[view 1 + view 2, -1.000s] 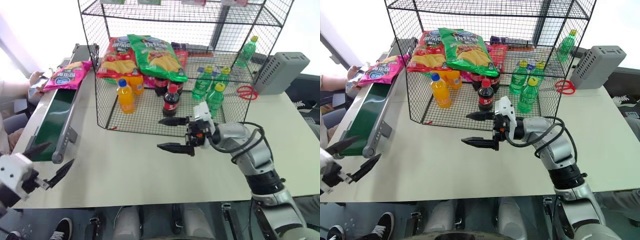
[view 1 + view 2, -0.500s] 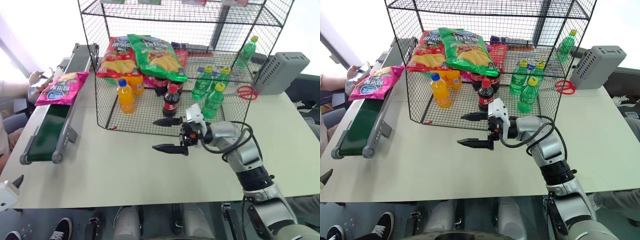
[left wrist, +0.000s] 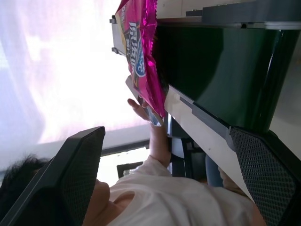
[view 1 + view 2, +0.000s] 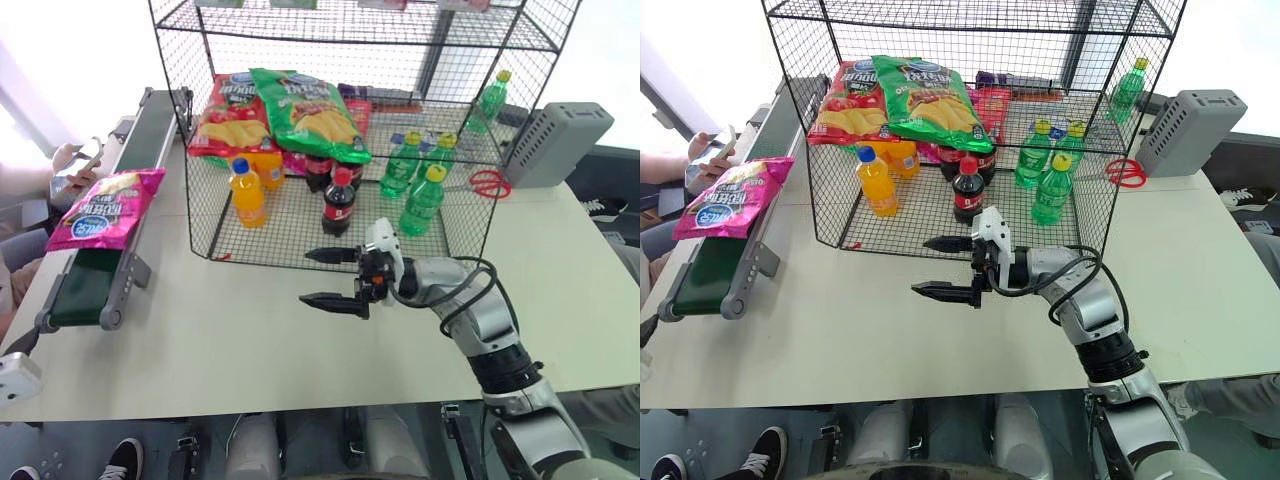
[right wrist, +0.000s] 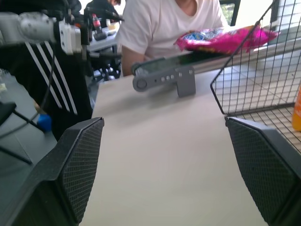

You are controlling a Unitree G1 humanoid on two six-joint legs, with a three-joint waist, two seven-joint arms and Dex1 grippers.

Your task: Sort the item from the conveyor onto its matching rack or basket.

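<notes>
The item, a shiny pink chip bag [image 4: 95,207], lies on the green belt of the conveyor [image 4: 88,290] about midway along, left of the rack. The tall black wire rack [image 4: 202,235] stands at the back of the table. My right gripper [image 4: 306,277] hovers open and empty over the table just in front of the rack, fingers pointing left toward the conveyor. Through the right wrist view the bag [image 5: 225,37] shows beyond the conveyor's end [image 5: 164,77]. My left gripper [image 3: 167,136] is open and empty beside the conveyor's near end, facing the bag [image 3: 143,61].
The rack's middle shelf holds red and green chip bags [image 4: 300,110], and the tier below it an orange bottle [image 4: 247,192], cola bottles [image 4: 338,200] and green bottles [image 4: 422,200]. A grey box [image 4: 560,140] and red scissors [image 4: 488,183] lie at the right. A person [image 4: 75,165] sits left of the conveyor.
The pink bag has ridden the belt toward the near end. My left hand has swung out to the left and rolled. The right gripper has stayed open and nearly still.
</notes>
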